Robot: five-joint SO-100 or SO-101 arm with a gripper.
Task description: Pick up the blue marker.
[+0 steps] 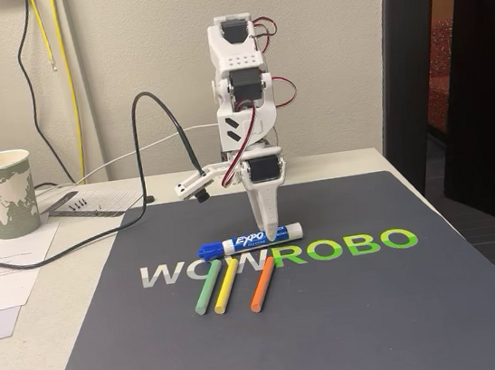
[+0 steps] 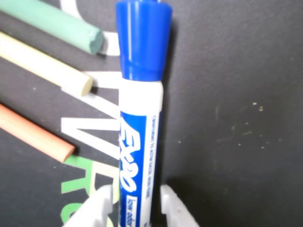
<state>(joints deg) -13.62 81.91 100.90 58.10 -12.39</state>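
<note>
Blue marker (image 1: 250, 239) lies flat on the dark mat (image 1: 338, 319), across the printed white-and-green lettering (image 1: 347, 247); in the fixed view its cap points left and the white barrel runs right. Gripper (image 1: 277, 232) is down at the barrel's right-hand part, arm (image 1: 244, 103) standing nearly vertical above it; tips at or very near mat level.

Wrist view: marker (image 2: 139, 142) runs up the middle of the picture, cap at top; two white fingertips (image 2: 97, 208) sit one on each side of the barrel at the bottom edge, straddling it; left tip and right tip each with a thin gap beside the barrel. Pincer judged part-spread around the marker, not yet pinching it; contact on either side too fine to call for certain.

Neighbours: green stick (image 1: 210, 287), yellow stick (image 1: 228, 284) and orange stick (image 1: 262, 283) lie just in front of the marker in the fixed view, their upper ends close to the barrel; none sits between the fingers. Paper cup (image 1: 0, 194) and loose papers (image 1: 2, 263) stand well apart on the table to the left.

Step in hand, as judged: final approach done, grasp about to close. Next move calls for closing squarely on the barrel, then a straight lift; grip sits off-centre toward the tail end, so the cap end may droop; watch that the sticks are not dragged.
</note>
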